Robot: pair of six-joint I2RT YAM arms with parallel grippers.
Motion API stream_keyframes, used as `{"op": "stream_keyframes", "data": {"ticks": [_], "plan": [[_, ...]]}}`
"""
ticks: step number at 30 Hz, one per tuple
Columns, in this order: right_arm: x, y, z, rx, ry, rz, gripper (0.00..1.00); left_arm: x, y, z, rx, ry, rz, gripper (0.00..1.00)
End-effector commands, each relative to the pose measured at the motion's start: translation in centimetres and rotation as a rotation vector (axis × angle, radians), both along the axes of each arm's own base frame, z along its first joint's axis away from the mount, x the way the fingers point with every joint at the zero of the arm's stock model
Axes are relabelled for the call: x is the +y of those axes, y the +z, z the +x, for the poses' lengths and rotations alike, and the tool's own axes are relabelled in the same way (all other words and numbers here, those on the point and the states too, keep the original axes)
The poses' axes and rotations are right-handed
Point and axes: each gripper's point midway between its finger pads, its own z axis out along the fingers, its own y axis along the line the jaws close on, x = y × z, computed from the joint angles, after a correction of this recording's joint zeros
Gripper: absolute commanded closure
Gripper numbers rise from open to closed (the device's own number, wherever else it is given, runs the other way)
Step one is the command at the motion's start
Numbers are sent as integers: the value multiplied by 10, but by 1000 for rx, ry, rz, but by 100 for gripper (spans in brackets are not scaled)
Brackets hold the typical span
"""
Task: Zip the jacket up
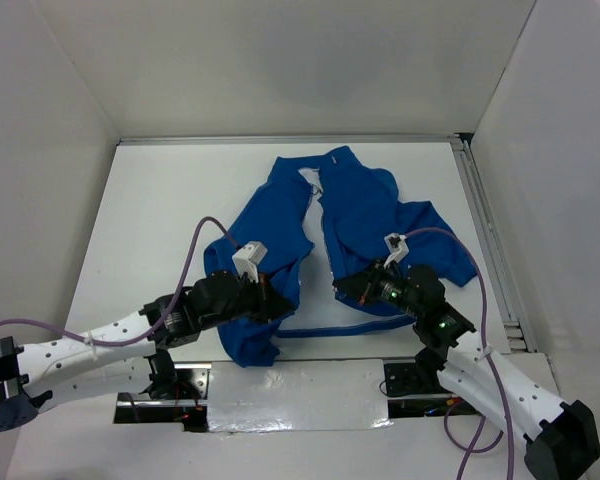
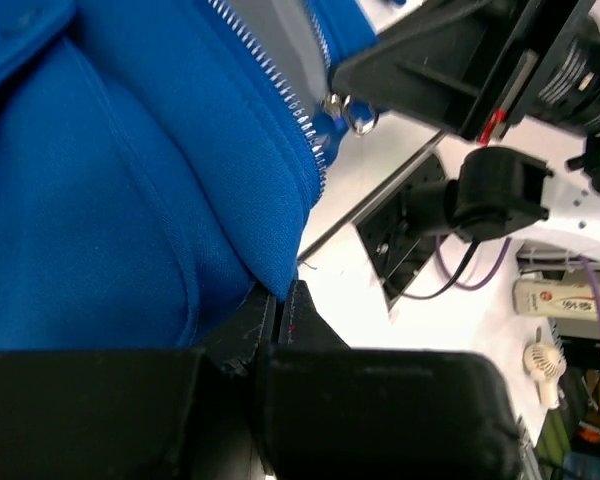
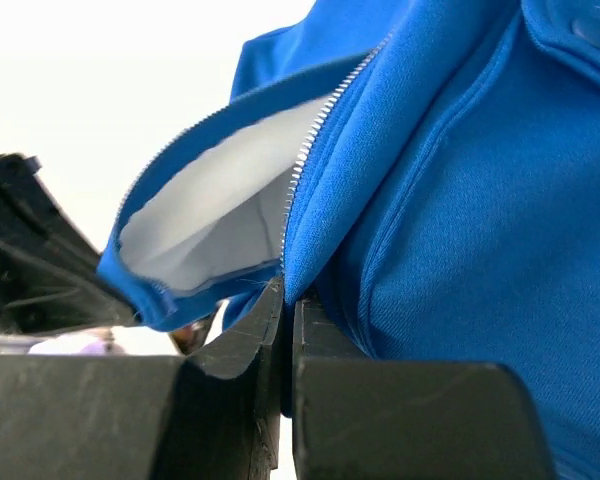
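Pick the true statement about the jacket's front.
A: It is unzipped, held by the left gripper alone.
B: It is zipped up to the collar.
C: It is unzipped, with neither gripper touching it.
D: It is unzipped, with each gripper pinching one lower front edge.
D: the jacket lies parted along its zipper. The left gripper and the right gripper are each shut on blue fabric at a lower front edge.

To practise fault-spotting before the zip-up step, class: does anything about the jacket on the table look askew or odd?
The jacket lies rumpled and skewed, its front gaping so the white lining shows and the zipper edges stand apart. The left gripper and right gripper each pinch a lower front edge. No tear visible.
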Motion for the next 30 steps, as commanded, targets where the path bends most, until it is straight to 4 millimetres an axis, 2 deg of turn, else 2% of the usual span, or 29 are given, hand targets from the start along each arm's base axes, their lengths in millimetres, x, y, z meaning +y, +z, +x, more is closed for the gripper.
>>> {"op": "stream_keyframes", "data": {"ticks": [1,2,4,5,7,8,9,11,14,17,24,30], "plan": [[9,22,-7,-49,57,84,100,-15,48,12,-89,31,-164,100],[7,9,-6,-19,52,26,100,-14,44,14,-70,48,-151,100],[3,-5,-3,4,22,-48,100,-10,38,15,-44,70,-115,100],[-2,-27,-3,62,4,-124,100,-7,29,13,-11,79,-90,100],[-12,-49,0,112,-45,-213,100,-3,13,9,27,83,-60,100],[-14,-67,-3,165,-46,-262,100,-2,9,7,43,87,-65,100],[-14,-74,-5,182,-43,-280,100,2,-2,6,59,91,-50,100],[-13,-92,-9,229,-25,-309,100,4,-6,3,78,96,-64,100],[-12,-106,-12,262,-10,-342,96,10,-18,-1,104,101,-45,100],[-15,-113,-8,278,-26,-401,90,15,-23,-4,119,112,-30,100],[-14,-105,4,248,-61,-417,83,19,-28,-3,114,119,-9,100],[-16,-108,8,251,-77,-449,82,20,-32,-3,125,129,11,100]]}}
